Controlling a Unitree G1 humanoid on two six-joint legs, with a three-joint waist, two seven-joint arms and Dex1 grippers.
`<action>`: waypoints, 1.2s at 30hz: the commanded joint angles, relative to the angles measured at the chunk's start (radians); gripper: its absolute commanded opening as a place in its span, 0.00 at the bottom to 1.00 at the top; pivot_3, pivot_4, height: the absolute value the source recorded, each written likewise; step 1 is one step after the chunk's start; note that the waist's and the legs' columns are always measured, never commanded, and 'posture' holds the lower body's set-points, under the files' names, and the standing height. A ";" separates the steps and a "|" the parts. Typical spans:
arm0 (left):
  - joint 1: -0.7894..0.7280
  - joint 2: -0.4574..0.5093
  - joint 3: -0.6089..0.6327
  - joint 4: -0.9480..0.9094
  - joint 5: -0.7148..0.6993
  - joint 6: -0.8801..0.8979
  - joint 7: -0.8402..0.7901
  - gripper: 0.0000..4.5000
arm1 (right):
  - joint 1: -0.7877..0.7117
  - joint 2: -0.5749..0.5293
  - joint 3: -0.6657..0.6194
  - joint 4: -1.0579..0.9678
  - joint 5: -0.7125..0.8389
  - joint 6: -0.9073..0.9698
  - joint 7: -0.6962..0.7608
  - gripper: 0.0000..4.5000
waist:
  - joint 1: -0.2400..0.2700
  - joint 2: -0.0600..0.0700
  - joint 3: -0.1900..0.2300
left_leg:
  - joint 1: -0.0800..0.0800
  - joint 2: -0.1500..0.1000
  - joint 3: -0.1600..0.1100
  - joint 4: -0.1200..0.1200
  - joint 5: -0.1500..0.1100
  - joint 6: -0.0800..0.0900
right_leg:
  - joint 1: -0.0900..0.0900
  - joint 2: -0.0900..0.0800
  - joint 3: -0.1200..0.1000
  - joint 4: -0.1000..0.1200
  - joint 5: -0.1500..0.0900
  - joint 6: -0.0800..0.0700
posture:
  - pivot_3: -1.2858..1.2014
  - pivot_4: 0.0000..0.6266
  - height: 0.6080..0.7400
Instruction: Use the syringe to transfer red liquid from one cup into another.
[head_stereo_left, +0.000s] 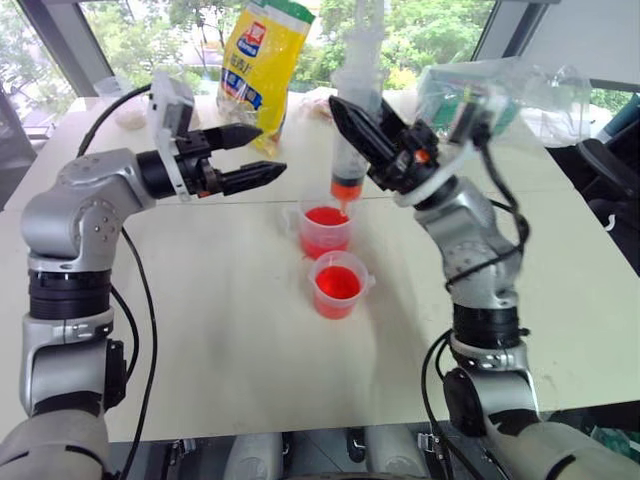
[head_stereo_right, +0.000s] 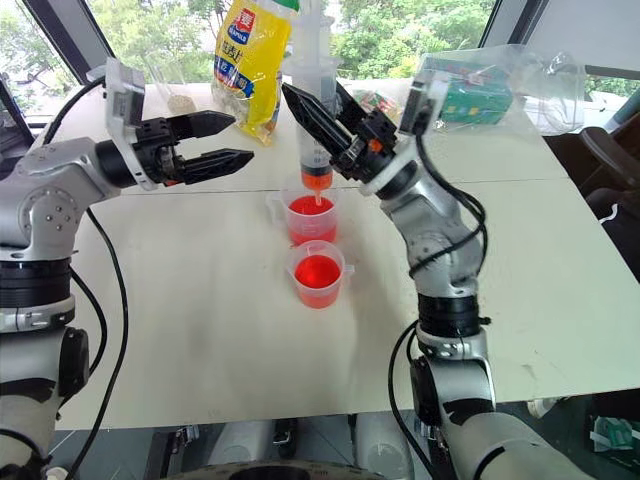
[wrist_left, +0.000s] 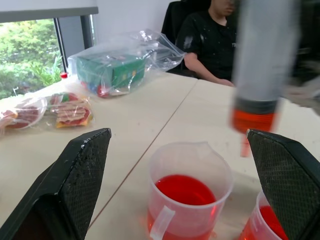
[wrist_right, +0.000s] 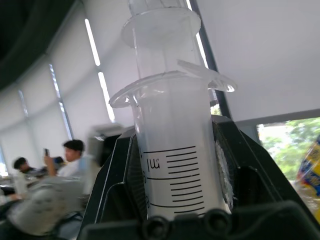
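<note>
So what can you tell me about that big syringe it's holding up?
The syringe is a large one of clear plastic with a wide barrel, printed measuring lines, flanges near the top and a white plunger. It stands nearly upright, clamped round the barrel by the right tool. A band of red liquid sits at its bottom end, and its small orange tip hangs just above the farther cup of red liquid, not touching it.

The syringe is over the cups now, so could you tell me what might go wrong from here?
1. The syringe, clamped upright in the right gripper, holds a little red liquid at its tip above the far cup; a jolt could drip it onto the table.
2. The near cup stands right beside the far one, so a low swing may topple either.
</note>
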 joint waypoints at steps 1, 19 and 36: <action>-0.044 0.000 0.021 -0.016 -0.033 0.010 -0.004 0.99 | 0.089 -0.037 0.022 -0.155 0.100 0.099 -0.004 0.32 | 0.000 0.000 0.000 | 0.000 0.000 0.000 0.000 0.000 0.000 | 0.000 0.000 0.000 0.000 0.000 0.000 | 0.52 0.24 1.00; -0.106 -0.036 0.026 -0.064 -0.181 0.146 -0.015 0.99 | 0.285 -0.032 0.131 -0.117 -0.077 -0.049 0.024 0.32 | -0.001 0.000 0.000 | 0.000 0.000 0.000 0.000 0.000 0.000 | 0.000 0.001 0.000 0.000 0.000 0.000 | 0.52 0.24 1.00; -0.128 -0.149 -0.055 -0.025 -0.112 0.063 -0.008 0.70 | 0.280 -0.041 0.156 -0.136 -0.105 -0.050 0.033 0.32 | 0.000 0.000 0.000 | 0.000 0.000 0.000 0.000 0.000 0.000 | 0.000 0.001 0.000 0.000 0.000 0.000 | 0.52 0.24 1.00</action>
